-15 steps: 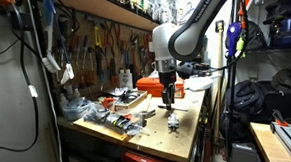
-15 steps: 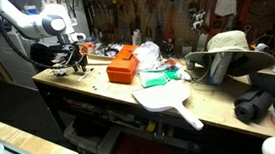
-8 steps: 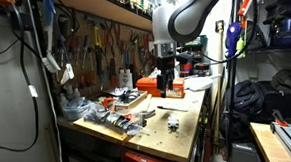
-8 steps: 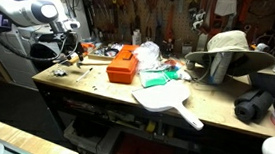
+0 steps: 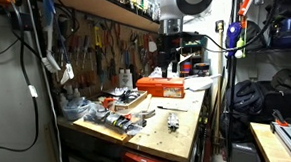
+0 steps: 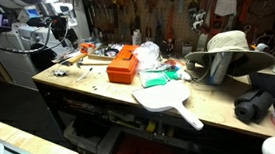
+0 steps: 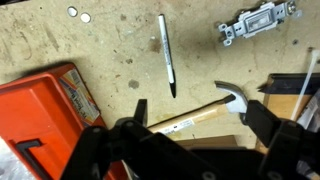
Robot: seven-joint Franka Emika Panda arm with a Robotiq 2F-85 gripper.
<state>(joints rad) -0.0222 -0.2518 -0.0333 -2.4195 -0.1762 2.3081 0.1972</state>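
Many tools [image 6: 158,9] hang behind the scuffed workbench [image 6: 88,90] bearing hammer [image 7: 205,113] and pen [image 7: 165,55].

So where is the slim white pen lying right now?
In the wrist view the slim white pen lies on the wooden benchtop, right of the orange plastic case, its tip just above the wooden-handled claw hammer.

Pretty clearly a garage-type workshop: rows of hand tools hanging on the back wall [image 6: 153,13] across the top of the frame, a scuffed wooden workbench [image 6: 101,92] below, plus an orange plastic tool case [image 6: 123,64] and a wooden-handled claw hammer [image 7: 200,112] lying mid-frame.
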